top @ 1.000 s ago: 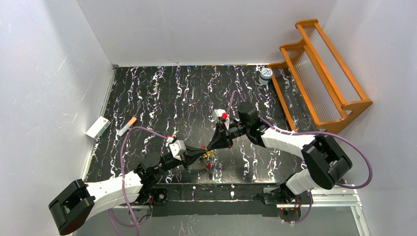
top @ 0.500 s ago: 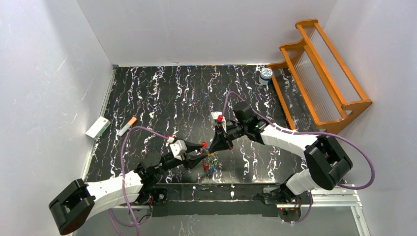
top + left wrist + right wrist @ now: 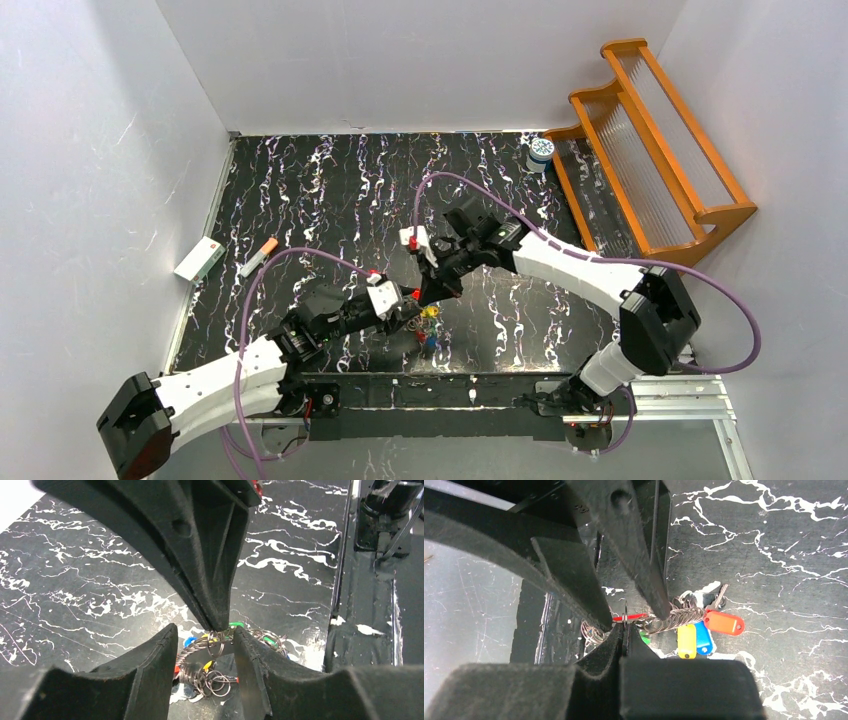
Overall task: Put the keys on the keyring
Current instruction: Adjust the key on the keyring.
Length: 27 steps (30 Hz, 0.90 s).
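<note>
The keyring (image 3: 196,649) is a thick coil of wire loops spanning the gap between my left gripper's (image 3: 205,636) fingers, which are open and not yet gripping it. Keys with yellow (image 3: 686,640), blue (image 3: 704,636) and red (image 3: 724,622) heads hang from it, and green heads (image 3: 270,641) show behind. My right gripper (image 3: 624,628) is shut on a small ring carrying a thin red key (image 3: 634,616), held against the coil. In the top view, my left gripper (image 3: 407,304) and right gripper (image 3: 429,292) meet tip to tip above the key bundle (image 3: 430,327) near the table's front.
A white-and-blue jar (image 3: 541,150) stands at the back right beside a wooden rack (image 3: 650,140). A white box (image 3: 199,258) and an orange-tipped white stick (image 3: 259,257) lie at the left edge. The black base rail (image 3: 430,392) runs just in front of the keys.
My right gripper's tips have barely moved, but its wrist has turned. My left gripper's tips have barely moved. The key bundle now hangs from my right gripper alone.
</note>
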Available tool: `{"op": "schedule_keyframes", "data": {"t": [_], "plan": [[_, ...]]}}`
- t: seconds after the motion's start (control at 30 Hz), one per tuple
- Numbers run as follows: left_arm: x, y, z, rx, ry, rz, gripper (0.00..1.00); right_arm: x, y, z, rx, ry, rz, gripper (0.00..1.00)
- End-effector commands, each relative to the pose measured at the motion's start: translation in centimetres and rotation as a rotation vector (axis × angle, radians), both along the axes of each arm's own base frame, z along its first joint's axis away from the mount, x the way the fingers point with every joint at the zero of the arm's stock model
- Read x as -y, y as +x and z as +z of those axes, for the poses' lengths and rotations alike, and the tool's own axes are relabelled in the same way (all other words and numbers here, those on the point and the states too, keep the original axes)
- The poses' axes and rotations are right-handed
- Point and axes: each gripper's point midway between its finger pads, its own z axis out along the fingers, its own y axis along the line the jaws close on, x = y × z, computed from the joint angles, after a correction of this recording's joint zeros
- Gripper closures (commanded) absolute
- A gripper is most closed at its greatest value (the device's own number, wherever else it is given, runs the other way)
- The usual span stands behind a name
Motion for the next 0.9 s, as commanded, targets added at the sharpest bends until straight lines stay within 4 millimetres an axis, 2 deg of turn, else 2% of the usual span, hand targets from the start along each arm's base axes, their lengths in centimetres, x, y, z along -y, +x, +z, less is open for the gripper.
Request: {"op": "schedule_keyframes", "data": {"t": [0.0,0.5,0.87], "plan": [[-0.5,-0.7,-1.1,0.010,0.127,-0.051,0.58,0.3,-0.1,-0.2,0.006,-0.119,0.000,0.99],[-0.4,-1.2,-1.1,-0.001,0.177,-0.095,0.74,-0.2,-0.3,-0.2,0.017,-0.122,0.019,0.99],[1.1,-1.6,-0.6,-0.019,0.110,-0.147,0.74,-0.3,-0.3,-0.2,0.021,-0.117,0.020,0.99]]}}
